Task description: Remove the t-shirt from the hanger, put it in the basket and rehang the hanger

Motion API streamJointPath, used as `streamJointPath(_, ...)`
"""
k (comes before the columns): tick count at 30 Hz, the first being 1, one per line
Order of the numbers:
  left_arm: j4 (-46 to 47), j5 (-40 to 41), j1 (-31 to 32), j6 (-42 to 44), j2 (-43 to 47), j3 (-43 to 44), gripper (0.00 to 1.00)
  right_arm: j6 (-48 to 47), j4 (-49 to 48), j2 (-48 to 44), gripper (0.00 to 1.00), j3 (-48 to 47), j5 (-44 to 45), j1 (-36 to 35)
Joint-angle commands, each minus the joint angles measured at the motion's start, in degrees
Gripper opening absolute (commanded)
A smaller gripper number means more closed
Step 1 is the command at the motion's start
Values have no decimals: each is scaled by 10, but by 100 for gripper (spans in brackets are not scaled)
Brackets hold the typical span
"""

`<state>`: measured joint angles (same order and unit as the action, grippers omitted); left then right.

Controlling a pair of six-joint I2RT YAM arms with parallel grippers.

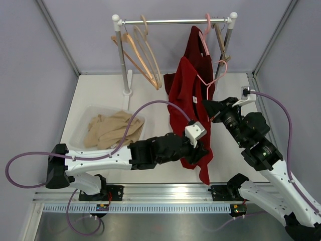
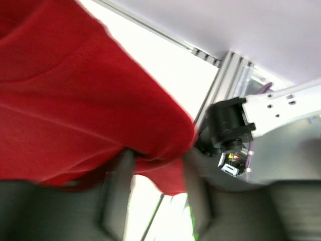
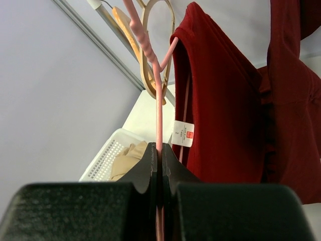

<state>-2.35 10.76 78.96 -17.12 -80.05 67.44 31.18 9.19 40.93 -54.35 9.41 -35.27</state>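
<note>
Left claw (image 2: 156, 193): at the lower hem of the red t-shirt (image 1: 181, 95), well above the bench (image 1: 100, 93). Its fingers (image 2: 118, 193) stand on either side of a fold of the cloth. The wrist view is blurred, but the fold is not pinched yet.

Right claw (image 3: 159, 168): jaws together, clamped on the wire of the pink hanger (image 3: 159, 100).

T-shirt: on that hanger, draped down toward the bench, white neck label (image 3: 183, 133) showing.

Left side: white perforated basket (image 1: 80, 125) holding beige garments (image 1: 108, 129).

Rear: clothes rack (image 1: 173, 21) carrying wooden hangers (image 1: 145, 55) and a second dark red garment (image 1: 195, 45).
</note>
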Motion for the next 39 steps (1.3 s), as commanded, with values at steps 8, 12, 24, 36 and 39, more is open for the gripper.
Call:
streamJointPath(8,64,-31,21,-43,42,-79,6,-42,-107,34,0,-59,10,-8)
streamJointPath(12,64,-30,32,-53,57,-119,0,-57,-131,58,0,-89,12,-8)
streamJointPath(24,42,51,46,-85,74,-225,0,-55,-106,85,0,-190,-33,-8)
streamJointPath(36,166,395,33,102,152,-126,0,24,-19,-126,0,-59,-163,-8)
streamJointPath(39,259,414,7,190,126,-89,0,37,10,-156,0,-66,-206,-9)
